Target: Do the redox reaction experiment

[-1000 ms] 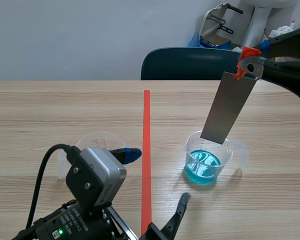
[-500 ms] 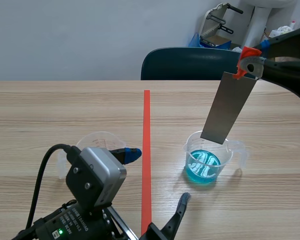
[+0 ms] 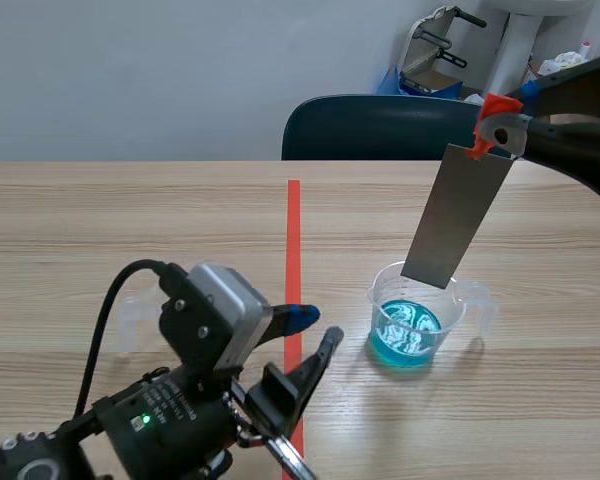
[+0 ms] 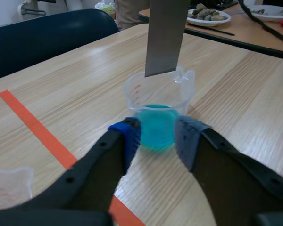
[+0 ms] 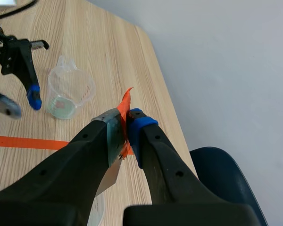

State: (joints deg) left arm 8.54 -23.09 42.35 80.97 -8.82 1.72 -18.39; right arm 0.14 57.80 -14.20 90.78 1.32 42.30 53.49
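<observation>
Here, right gripper [image 3: 497,125] clamped on taped top edge of metal strip [image 3: 458,215]; lower end hangs just above beaker [image 3: 378,310] of blue liquid [image 3: 405,340]. Strip likely stiff, light, slick: hold at top edge. Left gripper [image 4: 158,133] parted, empty, close before beaker; thin plastic, probably tips easily.

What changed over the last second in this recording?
The left gripper, closing from wide open to nearly shut, swung from beside the clear beaker to the tape line, toward the beaker of blue liquid, now just ahead of it. Nothing was gripped or released. The right gripper still holds the metal strip above that beaker, unmoved.
</observation>
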